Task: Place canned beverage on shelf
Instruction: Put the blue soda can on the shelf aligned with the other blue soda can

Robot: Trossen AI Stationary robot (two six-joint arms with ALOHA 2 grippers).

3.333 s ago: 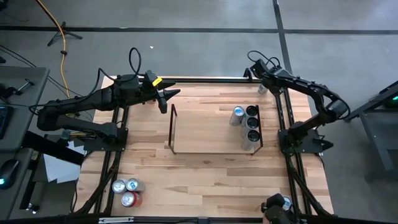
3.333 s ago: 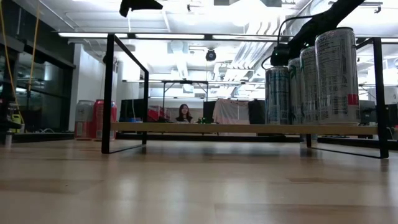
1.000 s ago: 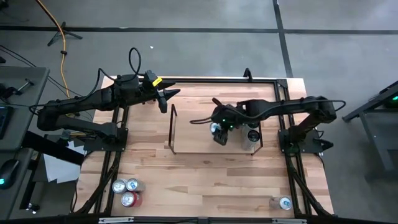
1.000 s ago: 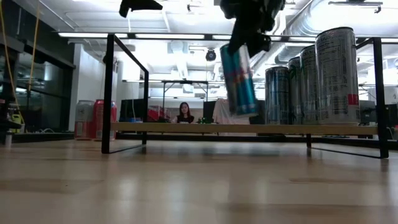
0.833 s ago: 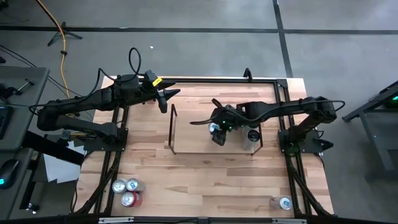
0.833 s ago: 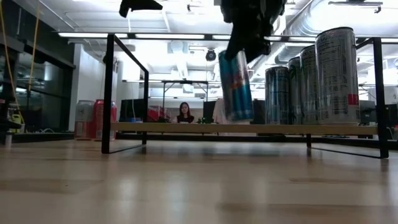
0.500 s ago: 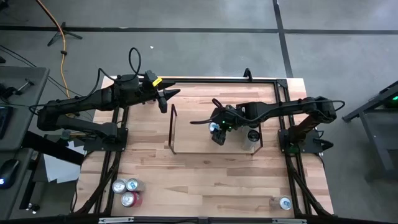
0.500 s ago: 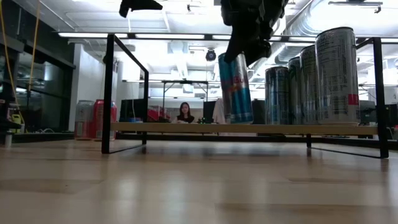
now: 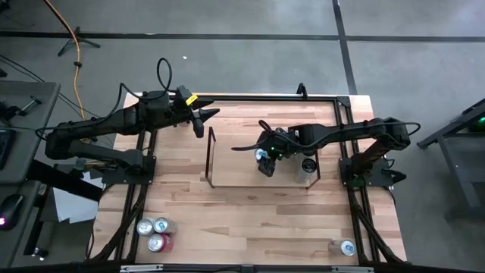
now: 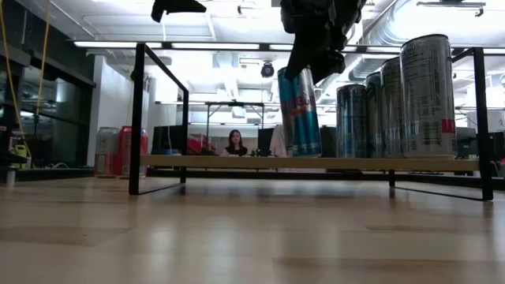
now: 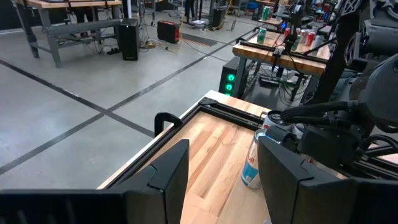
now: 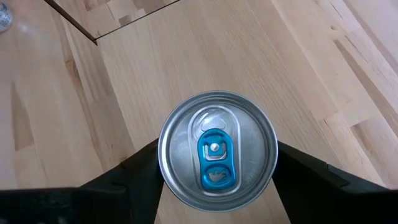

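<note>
Lowered since a second ago, the blue can (image 10: pixel 299 112) is held tilted at the shelf (image 10: pixel 316 163), right gripper (image 12: pixel 216 163) clasping its sides.

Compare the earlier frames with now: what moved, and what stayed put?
The right gripper left the table's far right corner and carried a blue-and-silver beverage can over the thin black metal rod shelf. The can hung tilted a second ago; now it is still tilted, at the shelf board, with the gripper around its top. The left gripper and the three tall silver cans on the shelf did not move.
</note>
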